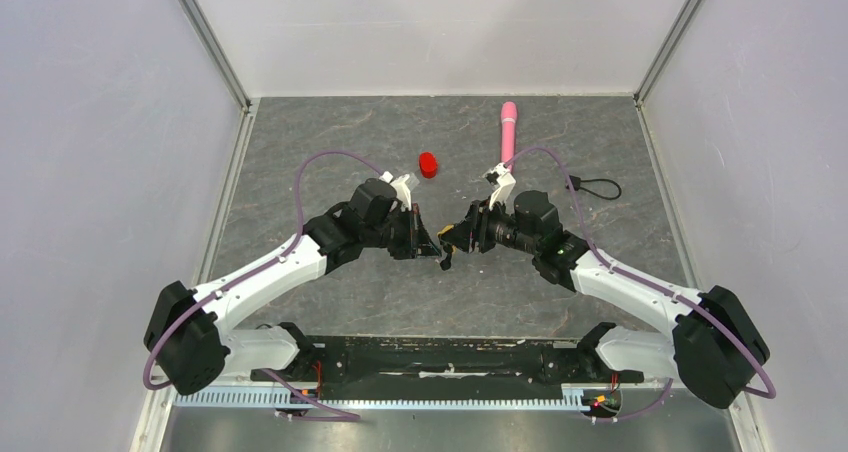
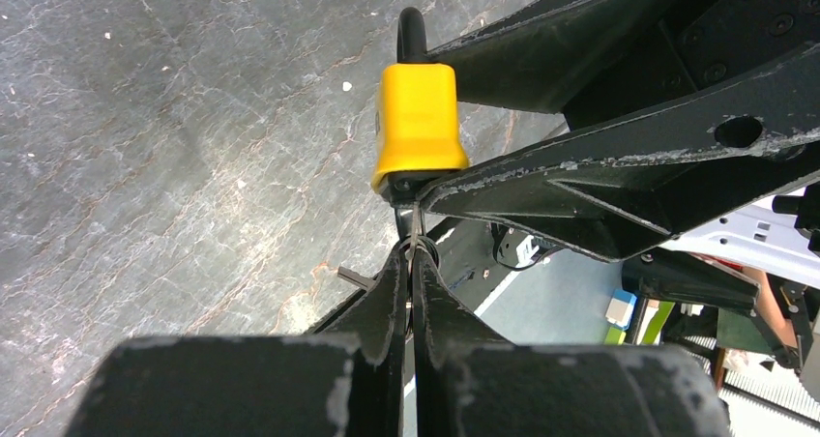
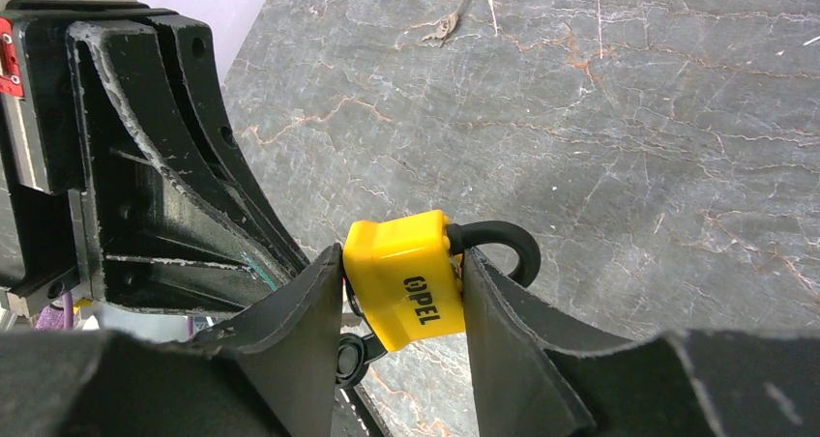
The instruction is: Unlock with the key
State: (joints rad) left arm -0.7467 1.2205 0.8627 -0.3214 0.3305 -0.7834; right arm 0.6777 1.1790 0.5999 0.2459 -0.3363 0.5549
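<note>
1. The tiny thin silvery-grey metal key (image 2: 417, 226) lies in line with the fingers of the left pincer (image 2: 411, 261). Its long axis runs straight forward from their tips and points at the bottom face of the small yellow padlock (image 2: 416, 118).
2. The left pincer is pressed together on the key, which comes out just beyond its tips.
3. The key's tip touches the padlock's bottom; how deep it enters, I cannot tell.
4. The right pincer (image 3: 401, 268) is clamped on the two sides of the padlock body, above the dark grey stone-patterned worktop (image 3: 629, 118).

Padlock (image 3: 406, 280) within right pincer (image 3: 401, 275), key (image 2: 416, 224) at its base within left pincer (image 2: 410, 263), over table (image 1: 330, 122) middle
</note>
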